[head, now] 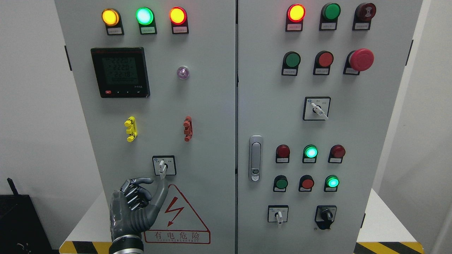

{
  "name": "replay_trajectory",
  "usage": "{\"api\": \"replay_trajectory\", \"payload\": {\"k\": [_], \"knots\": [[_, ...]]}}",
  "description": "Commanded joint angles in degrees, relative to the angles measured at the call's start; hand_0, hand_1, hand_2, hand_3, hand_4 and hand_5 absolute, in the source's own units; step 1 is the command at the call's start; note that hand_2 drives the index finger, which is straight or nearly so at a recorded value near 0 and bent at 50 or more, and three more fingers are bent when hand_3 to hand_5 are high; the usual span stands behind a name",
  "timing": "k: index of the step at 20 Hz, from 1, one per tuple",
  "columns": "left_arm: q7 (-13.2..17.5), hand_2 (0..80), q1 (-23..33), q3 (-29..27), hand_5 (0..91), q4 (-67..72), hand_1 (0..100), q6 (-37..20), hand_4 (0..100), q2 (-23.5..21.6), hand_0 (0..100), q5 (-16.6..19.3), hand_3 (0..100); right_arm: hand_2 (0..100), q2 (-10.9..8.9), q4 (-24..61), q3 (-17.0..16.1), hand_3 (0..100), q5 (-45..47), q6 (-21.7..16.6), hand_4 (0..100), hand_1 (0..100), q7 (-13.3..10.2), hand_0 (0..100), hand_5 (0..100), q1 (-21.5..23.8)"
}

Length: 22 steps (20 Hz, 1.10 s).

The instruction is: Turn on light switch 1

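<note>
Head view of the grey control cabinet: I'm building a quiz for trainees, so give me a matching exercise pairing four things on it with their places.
Things:
1. black digital meter
2. big red mushroom button
3. red lightning warning triangle
4. silver door latch

Places:
A. left door, bottom
B. right door, left edge
C. left door, upper left
D. right door, upper right

Pairs: 1-C, 2-D, 3-A, 4-B

The grey cabinet (212, 116) carries everything. Left of its door handle (255, 158) sit a white switch (163, 165), a warning triangle (180, 218) and a meter (120, 72); right of it, green and red lamps.
</note>
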<state>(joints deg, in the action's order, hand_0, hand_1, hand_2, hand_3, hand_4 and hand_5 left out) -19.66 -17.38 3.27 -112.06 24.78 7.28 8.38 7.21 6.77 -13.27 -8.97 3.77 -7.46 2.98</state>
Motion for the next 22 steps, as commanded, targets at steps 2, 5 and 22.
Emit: {"api": "replay_trajectory", "payload": {"k": [2, 5, 22], "knots": [[-0.03, 50.8, -1.43, -0.11, 87.7, 0.78, 75, 0.62, 94, 0.02, 12, -0.03, 89, 0, 0.00, 0.00, 0.00, 0, 0.00, 0.01, 0, 0, -0.01, 31, 0, 0.01], [-0.03, 50.7, -1.43, -0.02, 87.7, 0.96, 75, 0.62, 94, 0.02, 12, -0.03, 89, 0, 0.00, 0.00, 0.00, 0, 0.00, 0.01, 0, 0, -0.01, 31, 0, 0.01], [-0.03, 51.1, -3.19, 0.69, 87.7, 1.66, 75, 2.91, 94, 0.11, 13, 0.06, 89, 0, 0.00, 0.00, 0.00, 0, 0.00, 0.01, 0, 0, -0.01, 31, 0, 0.01]]}}
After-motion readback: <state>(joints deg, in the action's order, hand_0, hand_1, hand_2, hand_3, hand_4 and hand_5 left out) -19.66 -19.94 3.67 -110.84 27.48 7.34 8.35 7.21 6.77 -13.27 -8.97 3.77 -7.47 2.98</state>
